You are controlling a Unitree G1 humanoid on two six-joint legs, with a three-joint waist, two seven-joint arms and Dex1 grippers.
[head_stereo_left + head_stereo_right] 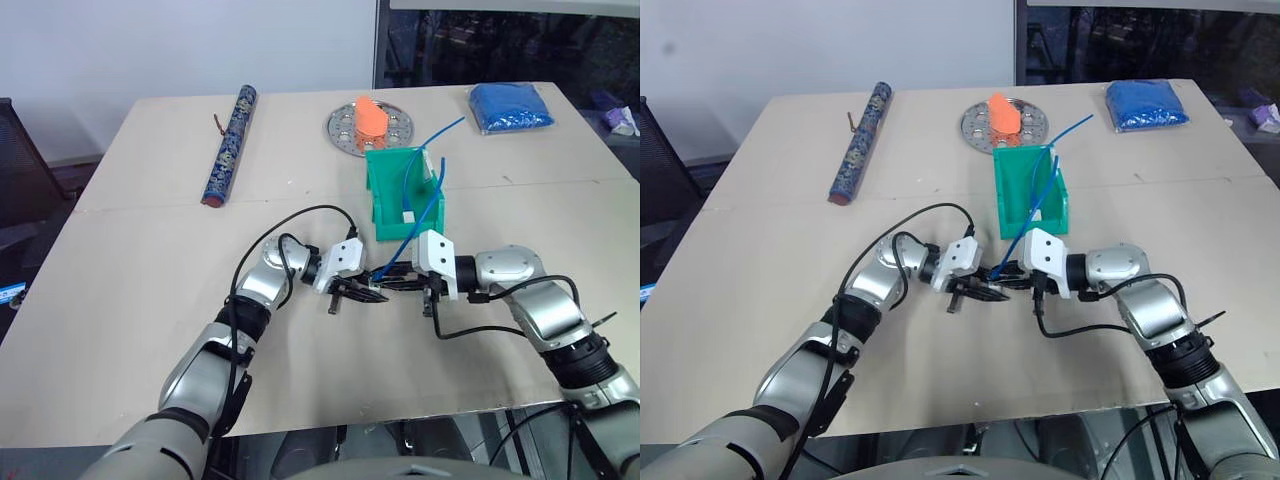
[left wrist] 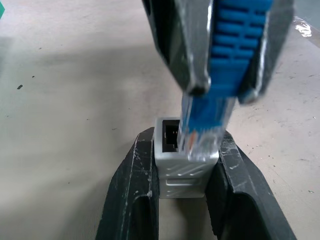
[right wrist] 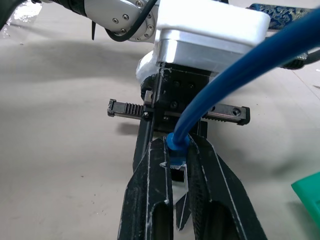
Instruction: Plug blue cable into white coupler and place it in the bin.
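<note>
Head view: the left gripper (image 1: 362, 291) and right gripper (image 1: 400, 283) meet nose to nose over the table (image 1: 120, 300), so plug can face socket; the cable (image 1: 415, 205) arcs back over the bin (image 1: 385, 200).

Left wrist: fingers (image 2: 131, 200) clamp the coupler (image 2: 182, 167), socket upward, plug tip touching its mouth, off-centre, not seated.

Right wrist: fingers (image 3: 150, 200) pinch the cable's boot.

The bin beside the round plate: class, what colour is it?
Green. The bin shows best in the left eye view.
</note>
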